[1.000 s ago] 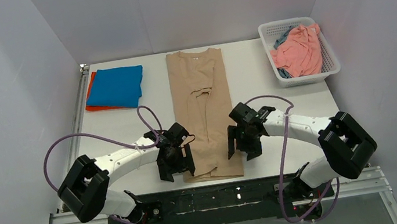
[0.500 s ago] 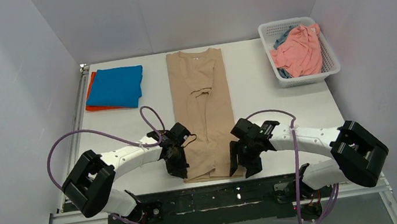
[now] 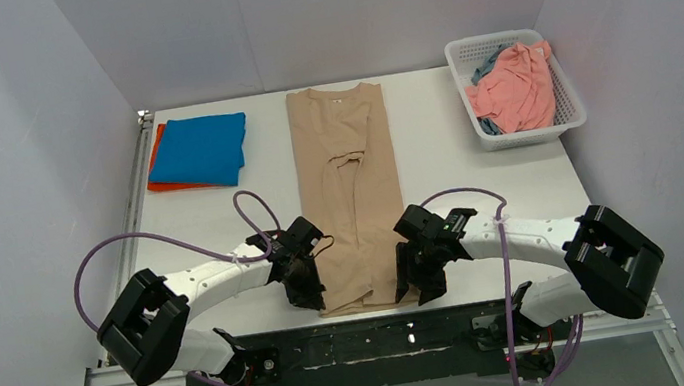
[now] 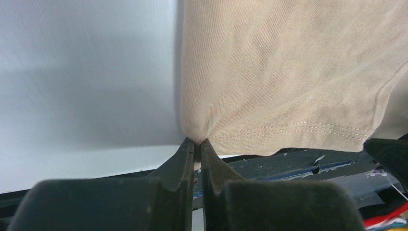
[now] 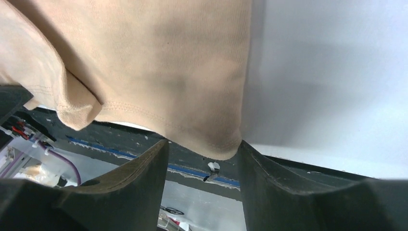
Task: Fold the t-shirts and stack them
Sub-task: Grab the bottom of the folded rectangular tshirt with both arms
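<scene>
Though wide before, left claw [image 4: 197, 144] now pinches beige t-shirt [image 4: 288, 72] hem, right claw [image 5: 202, 150] open astride it.

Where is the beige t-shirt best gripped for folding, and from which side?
Its two near hem corners, from the table's near edge: the beige t-shirt lies flat and the hem overhangs there, so jaws fit around it. The left gripper is shut on one corner; the right gripper straddles the other.
</scene>
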Controlling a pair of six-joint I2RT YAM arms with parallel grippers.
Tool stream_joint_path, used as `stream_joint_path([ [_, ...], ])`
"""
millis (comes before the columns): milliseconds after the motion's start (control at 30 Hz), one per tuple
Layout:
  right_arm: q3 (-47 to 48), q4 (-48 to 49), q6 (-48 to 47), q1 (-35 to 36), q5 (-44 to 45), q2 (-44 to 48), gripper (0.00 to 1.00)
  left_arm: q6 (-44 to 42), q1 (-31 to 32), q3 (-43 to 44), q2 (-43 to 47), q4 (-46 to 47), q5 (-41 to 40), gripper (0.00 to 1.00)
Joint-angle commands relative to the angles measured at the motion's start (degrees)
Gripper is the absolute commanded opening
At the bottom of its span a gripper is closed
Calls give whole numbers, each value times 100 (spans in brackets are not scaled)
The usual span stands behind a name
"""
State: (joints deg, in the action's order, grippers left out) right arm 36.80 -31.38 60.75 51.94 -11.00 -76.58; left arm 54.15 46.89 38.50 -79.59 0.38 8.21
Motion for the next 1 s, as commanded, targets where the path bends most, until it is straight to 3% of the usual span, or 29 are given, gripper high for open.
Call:
stream_joint_path([
  [0, 240, -353, 98, 26, 523, 173, 61, 31, 49, -400, -111, -737, -266, 0],
  [233, 271, -452, 68, 9, 676, 161, 60, -23, 48, -394, -93, -689, -285, 0],
  [367, 251, -223, -60, 11, 360, -51, 55, 38, 50, -426, -102, -617, -236, 0],
  [400, 231, -182, -81, 9, 305, -87, 51, 52, 48, -457, -98, -587, -217, 0],
  [433, 191, -150, -83, 13, 269, -114, 41, 59, 53, -484, -96, -584, -215, 0],
  [467, 139, -136, -58, 9, 250, -120, 19, 54, 51, -509, -79, -594, -206, 0],
  [500, 97, -138, -47, 11, 236, -104, 7, 42, 48, -529, -50, -630, -199, 0],
  [533, 49, -161, -46, 9, 227, -70, 1, 16, 48, -564, -6, -682, -197, 0],
  [967, -733, -465, 81, 63, -502, 1420, 1, -683, 70, -1004, 1566, -1949, 239, 0],
])
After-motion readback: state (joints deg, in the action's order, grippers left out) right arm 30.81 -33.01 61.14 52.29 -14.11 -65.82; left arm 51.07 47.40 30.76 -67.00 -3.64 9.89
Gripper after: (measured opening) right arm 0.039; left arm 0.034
